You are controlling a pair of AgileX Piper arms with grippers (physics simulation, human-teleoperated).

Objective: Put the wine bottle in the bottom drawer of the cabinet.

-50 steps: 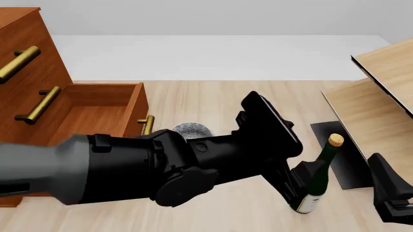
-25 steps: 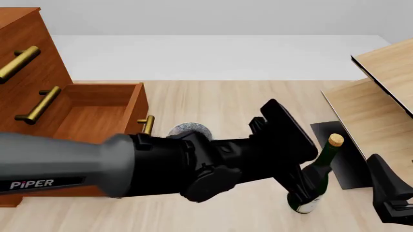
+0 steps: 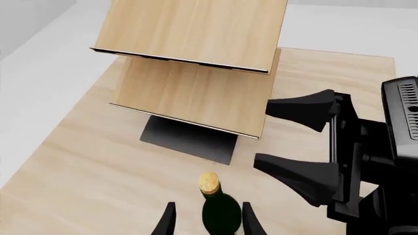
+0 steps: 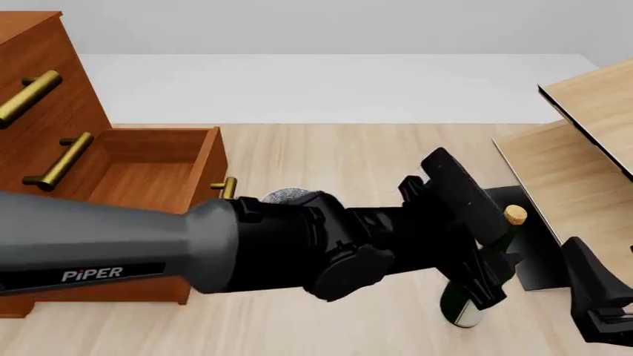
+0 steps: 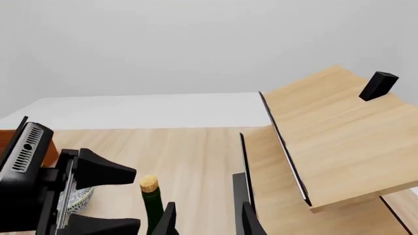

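Two open fingers of the left gripper [image 3: 205, 223] now flank the wine bottle [image 3: 219, 210], having advanced onto it; a grasp looks imminent. Beyond, the right gripper [image 3: 294, 142] waits parted. The bottom drawer [image 4: 148, 174] stands open, well behind.

Bright, even light — sharp renders
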